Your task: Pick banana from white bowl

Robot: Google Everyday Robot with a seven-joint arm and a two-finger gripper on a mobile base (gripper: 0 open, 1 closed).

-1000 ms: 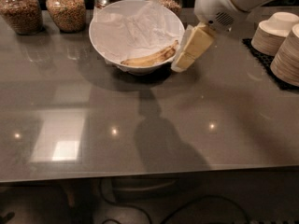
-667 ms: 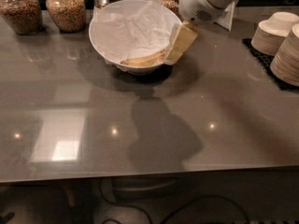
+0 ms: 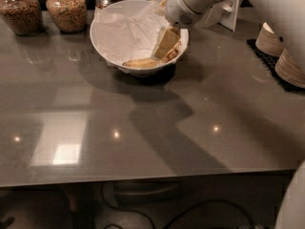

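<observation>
Position: banana (image 3: 138, 62) lies on crumpled paper (image 3: 128, 30) low at the front of the white bowl (image 3: 143, 72), curving along the near wall. Its right end runs up toward the bowl's right side.

Claw (image 3: 163, 49): inside the bowl on the right, hanging tilted from the white arm (image 3: 190, 4) above the rim. Its tip sits at the banana's middle. Contact or a small gap: cannot tell. How far open it stands, and whether it has anything in hold: cannot tell. The banana appears to rest on the paper, not lifted.

Surroundings: bowl stands on the grey desk (image 3: 143, 142). Jars (image 3: 66, 8) of grain are behind it to the left. Stacked small bowls (image 3: 290, 66) are well apart on the right.

Handling, judged:
- Light fruit, no real load on the arm.
- Soft under the skin, so a hard squeeze would likely bruise or split it. Firm but gentle closure is wanted.
- Skin is smooth and the body is round and curved, so it may roll or swing if taken near a tip.
- Best hold is probably across the thick middle, at right angles to its length.
- The near wall leaves little room on that side.
- Loose paper underneath could get pinched and come up with it.
- The bowl may slide on the glossy desk if pushed sideways.
</observation>
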